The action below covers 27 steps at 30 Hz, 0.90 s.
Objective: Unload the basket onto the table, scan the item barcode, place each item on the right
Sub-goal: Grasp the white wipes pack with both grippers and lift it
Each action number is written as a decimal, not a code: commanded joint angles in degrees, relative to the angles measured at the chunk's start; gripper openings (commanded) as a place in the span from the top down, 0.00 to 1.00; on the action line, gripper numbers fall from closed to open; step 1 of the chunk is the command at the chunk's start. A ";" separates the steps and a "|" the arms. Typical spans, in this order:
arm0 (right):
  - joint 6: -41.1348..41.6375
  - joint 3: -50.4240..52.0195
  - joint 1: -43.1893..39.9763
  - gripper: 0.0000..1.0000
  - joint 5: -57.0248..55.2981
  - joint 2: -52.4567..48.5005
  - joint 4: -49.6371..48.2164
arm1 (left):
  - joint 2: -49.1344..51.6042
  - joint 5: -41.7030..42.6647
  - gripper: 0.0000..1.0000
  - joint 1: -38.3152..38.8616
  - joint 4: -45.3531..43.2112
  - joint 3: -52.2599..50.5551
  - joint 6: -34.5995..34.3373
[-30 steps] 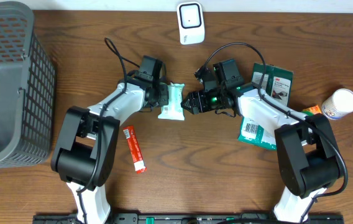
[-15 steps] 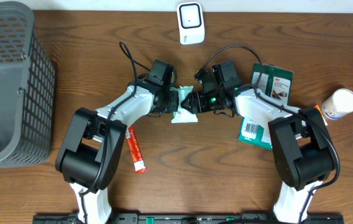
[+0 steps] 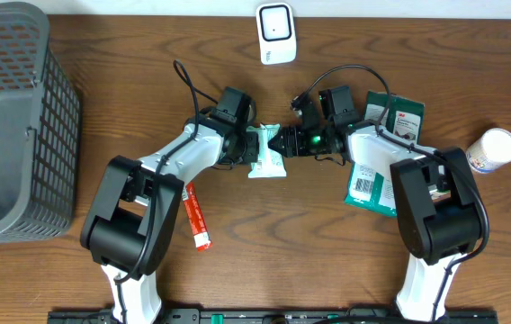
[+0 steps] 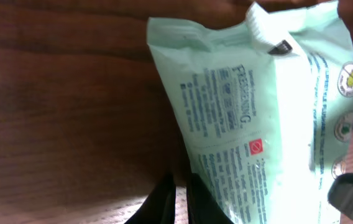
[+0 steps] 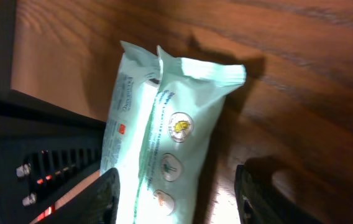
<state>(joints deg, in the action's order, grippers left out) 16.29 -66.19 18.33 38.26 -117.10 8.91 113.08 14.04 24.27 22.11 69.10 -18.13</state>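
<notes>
— What moved in the last second?
— My left tool, clamped tight on the pale green soft plastic pouch, carried it rightward over the brown wooden worktop; my right tool has narrowed, yet its jaws stand part open astride the pouch's other end, gripping nothing.
— So no scan yet?
— Not yet, I judge; the pouch sits mid-worktop between both tools, well short of the white rounded scanner; it looks like a handover.
</notes>
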 commanded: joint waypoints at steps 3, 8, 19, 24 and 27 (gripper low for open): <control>1.07 0.50 0.90 0.52 2.82 -3.56 0.02 | 1.18 0.09 0.88 1.81 1.16 -0.59 0.50; 1.05 0.50 0.90 0.64 4.94 -3.56 0.33 | 1.18 0.11 0.88 2.08 1.20 -0.63 0.50; 0.72 0.50 -0.57 0.98 4.90 -1.70 0.81 | -1.25 -3.34 0.90 1.46 2.45 -0.63 0.46; -3.67 0.48 -2.34 0.99 3.96 5.07 5.57 | -8.52 -6.49 0.90 -0.59 2.82 -0.63 0.44; -6.91 0.48 -2.47 0.99 -0.92 10.69 10.32 | -14.75 -8.39 0.89 -1.95 3.50 -0.63 0.24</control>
<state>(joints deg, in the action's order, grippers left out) 14.22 -65.63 16.53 41.19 -113.58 17.19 106.26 9.43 23.92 25.34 68.53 -18.15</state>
